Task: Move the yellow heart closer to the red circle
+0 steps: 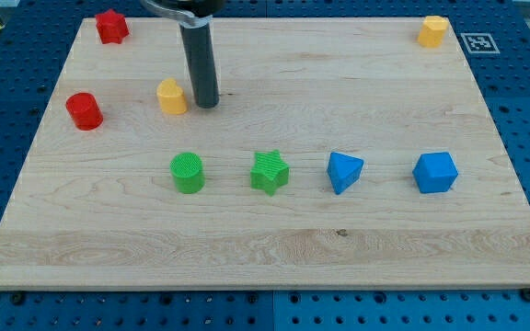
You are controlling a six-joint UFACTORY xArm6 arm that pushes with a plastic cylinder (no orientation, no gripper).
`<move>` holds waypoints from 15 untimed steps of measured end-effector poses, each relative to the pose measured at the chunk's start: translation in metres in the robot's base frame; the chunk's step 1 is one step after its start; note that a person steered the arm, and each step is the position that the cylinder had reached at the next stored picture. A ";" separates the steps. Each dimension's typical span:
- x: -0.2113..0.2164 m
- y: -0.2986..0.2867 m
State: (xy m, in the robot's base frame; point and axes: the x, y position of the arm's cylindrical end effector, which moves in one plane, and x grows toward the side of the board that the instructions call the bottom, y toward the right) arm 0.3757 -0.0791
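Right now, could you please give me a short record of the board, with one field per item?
tip: my tip stands just to the view's right of the yellow heart, close beside it
yellow heart: upper left area, to the view's right of the red circle
red circle: near the view's left edge, apart from the heart
red star: top left corner
yellow block: top right corner
middle row, view's left to right: green circle, green star, blue triangle, blue cube
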 end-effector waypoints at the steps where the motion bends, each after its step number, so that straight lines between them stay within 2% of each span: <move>1: 0.001 0.001; 3: 0.005 -0.014; 6: 0.002 -0.083; 9: 0.025 -0.070; 15: -0.014 -0.118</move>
State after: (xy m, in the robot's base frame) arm 0.3618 -0.1974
